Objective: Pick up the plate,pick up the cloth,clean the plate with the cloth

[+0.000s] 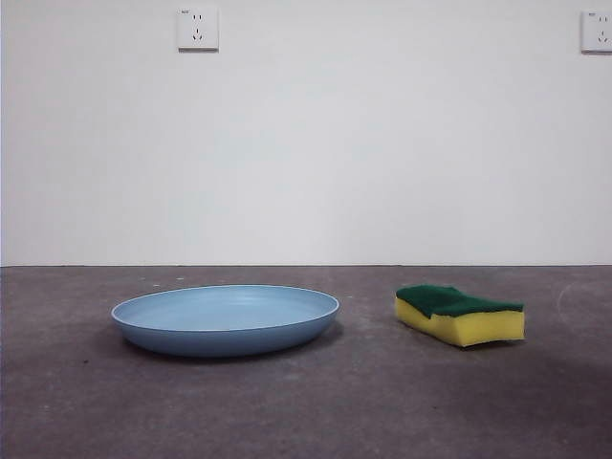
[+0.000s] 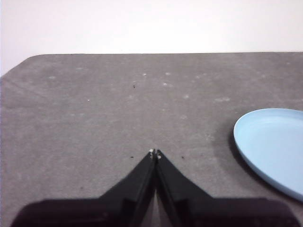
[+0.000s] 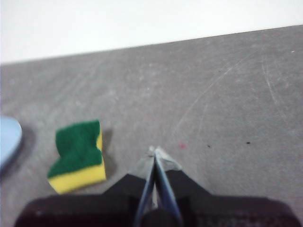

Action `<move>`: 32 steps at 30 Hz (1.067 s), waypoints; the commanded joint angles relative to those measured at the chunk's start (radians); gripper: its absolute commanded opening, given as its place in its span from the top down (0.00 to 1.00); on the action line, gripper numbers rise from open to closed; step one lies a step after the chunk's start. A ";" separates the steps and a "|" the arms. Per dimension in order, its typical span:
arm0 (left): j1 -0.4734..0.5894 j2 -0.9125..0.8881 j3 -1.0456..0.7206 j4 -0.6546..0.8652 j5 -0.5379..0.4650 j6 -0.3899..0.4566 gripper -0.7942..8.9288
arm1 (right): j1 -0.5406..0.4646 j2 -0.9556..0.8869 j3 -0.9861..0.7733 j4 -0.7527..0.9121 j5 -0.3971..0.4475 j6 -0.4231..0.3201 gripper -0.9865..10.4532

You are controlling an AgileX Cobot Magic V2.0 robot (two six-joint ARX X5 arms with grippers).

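You have a bare grey tabletop (image 1: pixel 306 411) with both task things lying flat and untouched, so every risk is still ahead of you. The plate (image 1: pixel 226 319) sits left of centre, rim up, with almost nothing for a pincer to catch: its low wall slopes away, so come in too steep and I'd expect the jaws to skate over the edge or push the plate along the smooth surface. The cloth (image 1: pixel 459 315), really a yellow sponge with its green layer on top, lies to the right, well apart from the plate; it looks soft, so a hard squeeze may deform it or tip it. Your left pincer (image 2: pixel 155 152) hangs over empty tabletop left of the plate, jaws pressed together and gripping nothing; the right pincer (image 3: pixel 156 153) hovers just right of the cloth, likewise closed and empty. Both must spread before descending, or they will simply knock their targets aside.
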 commanded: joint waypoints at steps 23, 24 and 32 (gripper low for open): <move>0.003 0.245 0.448 -0.229 0.119 -0.190 0.92 | 0.003 0.605 0.715 -0.246 -0.080 0.005 0.92; 0.003 0.276 0.478 -0.243 0.122 -0.177 0.92 | 0.003 0.633 0.741 -0.272 -0.080 -0.009 0.92; 0.003 0.584 0.766 -0.467 0.215 -0.083 0.92 | 0.003 0.904 0.973 -0.541 -0.080 -0.100 0.91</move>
